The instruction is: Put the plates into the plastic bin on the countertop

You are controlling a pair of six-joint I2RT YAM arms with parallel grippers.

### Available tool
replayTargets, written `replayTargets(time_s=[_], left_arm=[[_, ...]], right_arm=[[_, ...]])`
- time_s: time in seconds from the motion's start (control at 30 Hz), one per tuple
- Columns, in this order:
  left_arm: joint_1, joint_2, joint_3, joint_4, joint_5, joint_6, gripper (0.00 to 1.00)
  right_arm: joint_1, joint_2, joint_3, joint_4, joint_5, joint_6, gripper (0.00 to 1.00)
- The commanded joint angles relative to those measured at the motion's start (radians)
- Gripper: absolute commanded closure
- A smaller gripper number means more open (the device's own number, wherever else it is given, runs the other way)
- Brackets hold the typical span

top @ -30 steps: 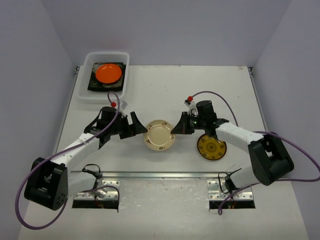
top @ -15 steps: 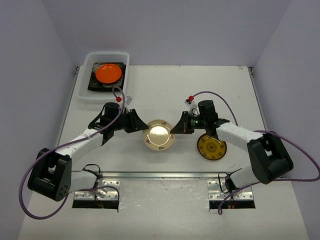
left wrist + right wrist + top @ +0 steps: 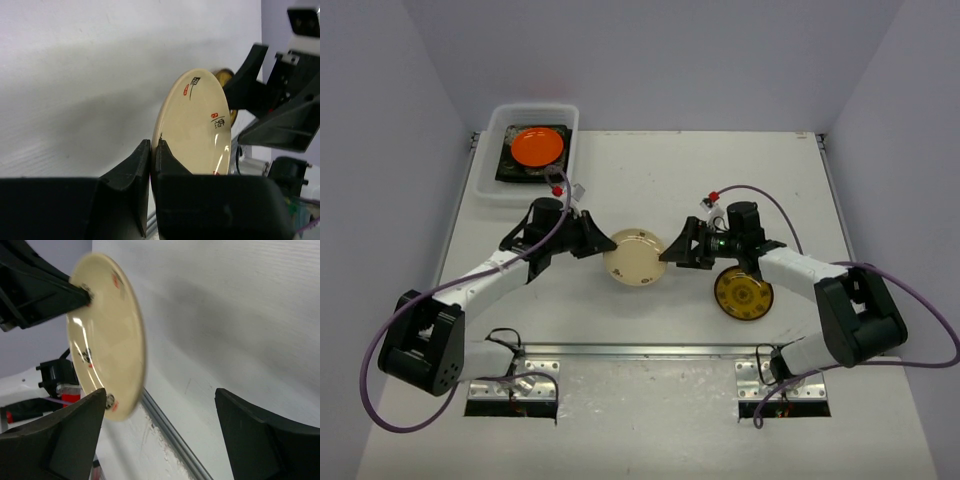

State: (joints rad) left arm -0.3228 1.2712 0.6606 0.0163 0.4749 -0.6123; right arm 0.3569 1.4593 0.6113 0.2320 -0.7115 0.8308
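White countertop (image 3: 720, 165), centre: left gripper (image 3: 154, 148) pinched round cream plate (image 3: 635, 258) by rim, right gripper (image 3: 672, 253) gaped open; next move likely called for carrying it to translucent white plastic bin (image 3: 510, 190), far-left corner.

1. far wall (image 3: 650, 60): plain pale lilac-grey.
2. left wall (image 3: 370, 200) & right wall (image 3: 910, 180): same colour, bare.
3. countertop (image 3: 650, 165): flat, white; metal rail (image 3: 650, 349) along near edge.
4. Light: soft, even; faint shadows only.
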Motion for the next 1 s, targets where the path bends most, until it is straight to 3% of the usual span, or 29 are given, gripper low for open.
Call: replayTargets(time_s=[0.0, 0.1, 0.17, 0.23, 0.3, 0.37, 0.5, 0.57, 0.7, 0.73, 0.8, 0.9, 0.97], left_arm=[[0.131, -0.028, 0.189, -0.007, -0.258, -0.132, 1.0], [0.254, -0.04, 0.259, -0.072, -0.46, -0.236, 1.0], [0.297, -0.016, 0.292, -0.074, -0.654, -0.333, 1.0], [0.323, 0.038, 0.319, -0.049, -0.747, -0.4, 1.0], [0.379, 0.117, 0.374, -0.006, -0.778, -0.434, 1.0], [0.423, 0.312, 0.524, 0.011, -0.783, -0.426, 1.0], [0.468, 0.574, 0.837, -0.008, -0.715, -0.361, 1.0], [0.472, 0.684, 0.979, -0.097, -0.707, -0.347, 1.0], [0.475, 0.797, 1.107, -0.185, -0.715, -0.345, 0.96], [0.475, 0.808, 1.112, -0.188, -0.714, -0.348, 0.94], [0.475, 0.818, 1.12, -0.183, -0.709, -0.352, 0.79], [0.479, 0.835, 1.148, -0.2, -0.699, -0.359, 0.43], [0.479, 0.847, 1.17, -0.231, -0.69, -0.36, 0.33]], right_arm=[[-0.084, -0.103, -0.057, -0.046, 0.069, -0.025, 0.02], [-0.123, -0.212, -0.097, -0.16, 0.16, -0.08, 0.01], [-0.135, -0.283, -0.117, -0.223, 0.194, -0.114, 0.01], [-0.142, -0.352, -0.129, -0.278, 0.239, -0.125, 0.01], [-0.145, -0.443, -0.136, -0.333, 0.314, -0.121, 0.01], [-0.147, -0.534, -0.149, -0.435, 0.451, -0.107, 0.01], [-0.147, -0.687, -0.194, -0.464, 0.382, -0.11, 0.01], [-0.147, -0.738, -0.205, -0.488, 0.37, -0.106, 0.01], [-0.147, -0.794, -0.18, -0.556, 0.389, -0.136, 0.01], [-0.147, -0.803, -0.171, -0.572, 0.394, -0.144, 0.01], [-0.145, -0.809, -0.161, -0.584, 0.397, -0.154, 0.01], [-0.147, -0.807, -0.149, -0.596, 0.395, -0.165, 0.01], [-0.146, -0.803, -0.146, -0.599, 0.394, -0.171, 0.01]])
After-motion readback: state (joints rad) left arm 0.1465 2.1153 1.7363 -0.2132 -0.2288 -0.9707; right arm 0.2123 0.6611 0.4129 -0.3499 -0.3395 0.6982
